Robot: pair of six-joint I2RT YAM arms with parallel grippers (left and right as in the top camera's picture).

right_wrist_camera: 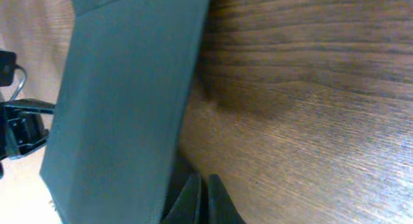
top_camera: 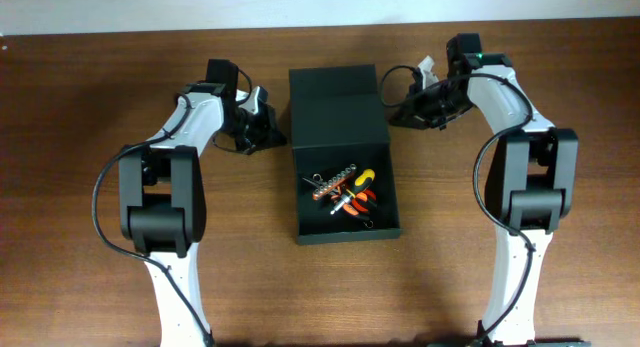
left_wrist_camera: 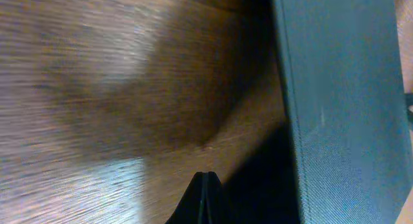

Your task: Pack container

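Black box [top_camera: 345, 232] sits mid-table [top_camera: 80, 77] between our arms, its lid [top_camera: 338, 112] open. Inside we see small tools [top_camera: 347, 192], maybe pliers and bits. Left gripper [left_wrist_camera: 205, 185] and right gripper [right_wrist_camera: 201, 185] are pinched together beside the lid.

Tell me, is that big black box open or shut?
Open. The container has its lid swung back off the opening, and hand tools lie visible inside.

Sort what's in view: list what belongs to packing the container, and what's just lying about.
Job: container, lid open; tools inside it; left pincer, shut; right pincer, shut.
Not the job: table.
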